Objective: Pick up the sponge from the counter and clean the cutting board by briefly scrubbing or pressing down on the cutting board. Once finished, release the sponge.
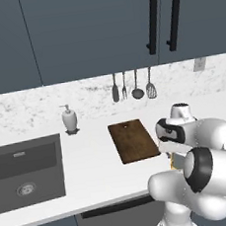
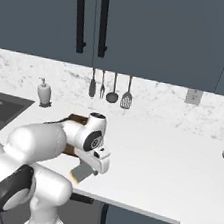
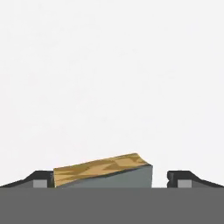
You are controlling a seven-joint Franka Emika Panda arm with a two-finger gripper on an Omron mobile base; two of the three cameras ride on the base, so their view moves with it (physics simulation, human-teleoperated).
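Gripper: the gripper (image 3: 109, 181) sits low over the white surface, its two dark fingertips (image 3: 41, 178) set either side of the sponge; the left tip lies against the block, a slim gap shows at the right tip, so whether it is clenched on the block or released cannot be told.
Sponge: the sponge (image 2: 81, 172) lies at the near edge of the surface, below the arm's wrist and tilted in the right base view, yellow body and grey-green face both showing; it is to the right of the cutting board and apart from it.
Surface: the surface (image 1: 92, 172) is a long, smooth white worktop running wall to wall, bare around the sponge.
Cutting board: the cutting board (image 1: 133, 140) lies flat mid-surface, dark brown, its small hole toward the wall end.
Sink: a dark grey inset sink (image 1: 24, 169) sits at the left, well apart from the board.
Soap dispenser: a white soap dispenser (image 1: 69, 119) stands near the wall, behind the sink's right corner.
Wall: a speckled white-grey wall panel (image 2: 155, 105) carries four hanging utensils (image 1: 132, 86) above the board, and an outlet (image 2: 191, 96) further right.
Cabinets: dark blue-grey cabinets (image 1: 85, 28) with two long black handles (image 1: 164, 19) hang above.
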